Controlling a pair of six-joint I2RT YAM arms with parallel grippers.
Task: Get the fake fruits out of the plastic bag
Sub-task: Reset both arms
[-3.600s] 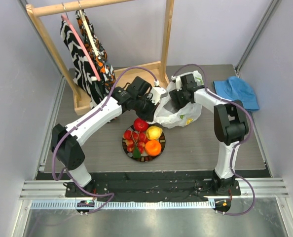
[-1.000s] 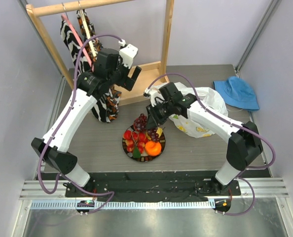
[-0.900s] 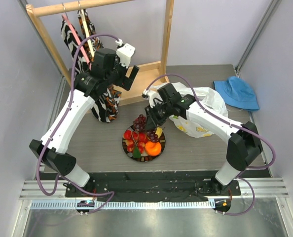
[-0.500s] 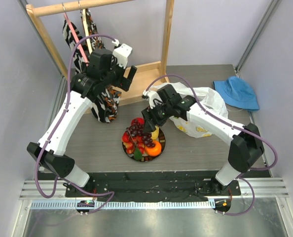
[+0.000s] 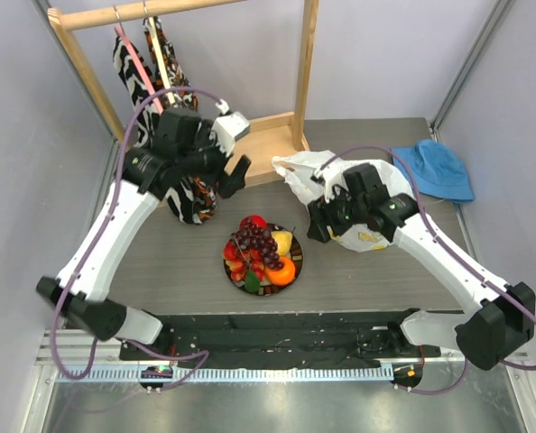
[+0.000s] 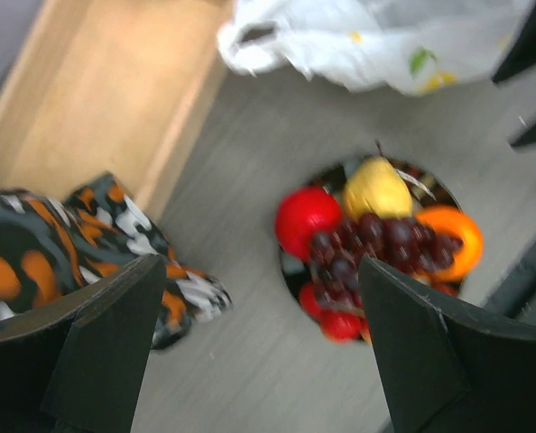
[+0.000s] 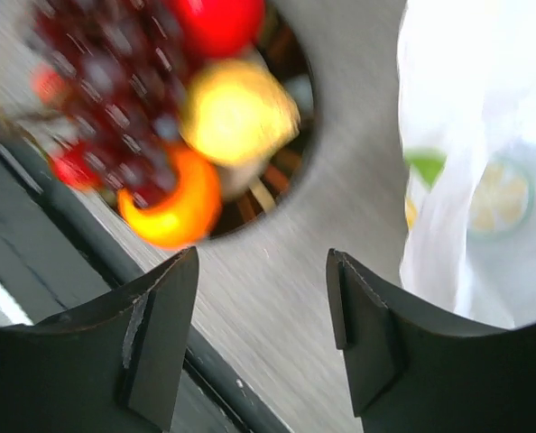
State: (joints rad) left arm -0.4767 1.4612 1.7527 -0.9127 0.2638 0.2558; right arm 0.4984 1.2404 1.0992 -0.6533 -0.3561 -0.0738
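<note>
While the five fake fruits are sitting together on the dark plate [image 5: 298, 251] in the middle of the table [image 5: 178, 262], I am judging the job as close to finished. The red apple [image 5: 257, 222] is lying at the far edge, the lemon [image 5: 283, 241] just to its right, the orange [image 5: 281, 269] at the near right and the berries [image 5: 239, 264] along the left side, with the grape bunch [image 5: 257, 242] resting on top of the heap. The plastic bag [image 5: 295, 170] is lying crumpled on the table to the right of the plate and a little farther back, apart from it, one loop end pointing left toward the wooden rack base [image 5: 259, 135]. It is looking slack, but its skin is only half clear and printed with yellow and green marks, so I am not able to tell whether anything is hiding inside; checking that is what I am counting as remaining. My right hand [image 5: 316, 224] is hovering between the plate and the bag, by the bag's near left edge, its fingers [image 7: 155, 334] standing apart, gripping nothing and touching nothing that I can make out. My left hand [image 5: 235, 174] is hanging above the far left of the table, near the patterned cloth [image 6: 87, 234], its fingers [image 6: 97, 352] spread wide and likewise empty.
</note>
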